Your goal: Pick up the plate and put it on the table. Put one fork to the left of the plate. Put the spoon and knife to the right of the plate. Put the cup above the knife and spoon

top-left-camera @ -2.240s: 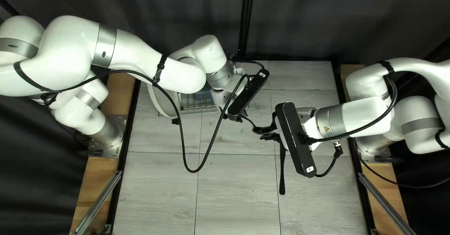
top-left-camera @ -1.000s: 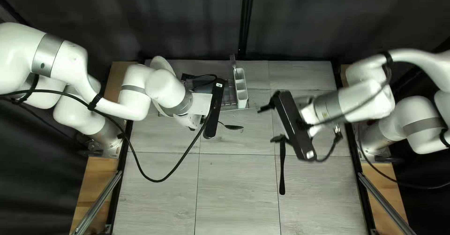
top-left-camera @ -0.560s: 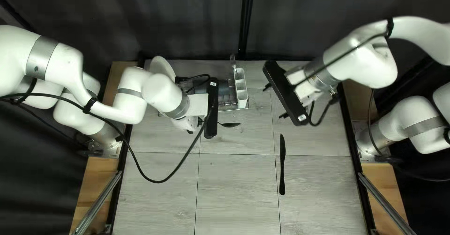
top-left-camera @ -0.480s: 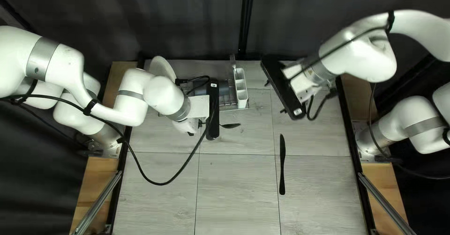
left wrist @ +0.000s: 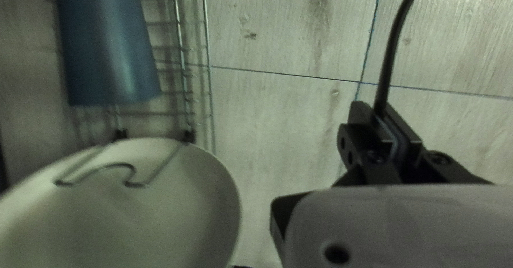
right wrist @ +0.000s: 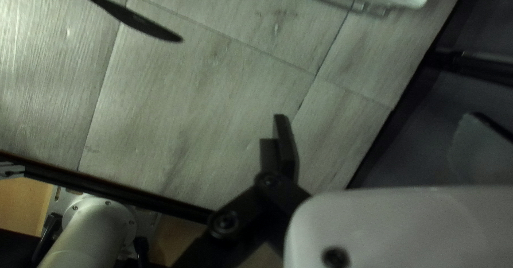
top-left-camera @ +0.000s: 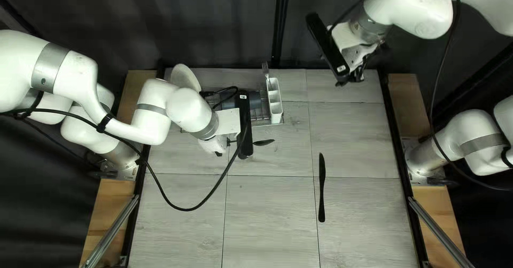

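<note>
In the left end effector [top-left-camera: 231, 139] sits one spoon [top-left-camera: 263, 142].

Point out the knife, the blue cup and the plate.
Knife [top-left-camera: 322, 166], top left view: its blade.
Blue cup [left wrist: 107, 49], left wrist view: outer side wall.
Plate [left wrist: 181, 214], left wrist view: broad face.
</note>
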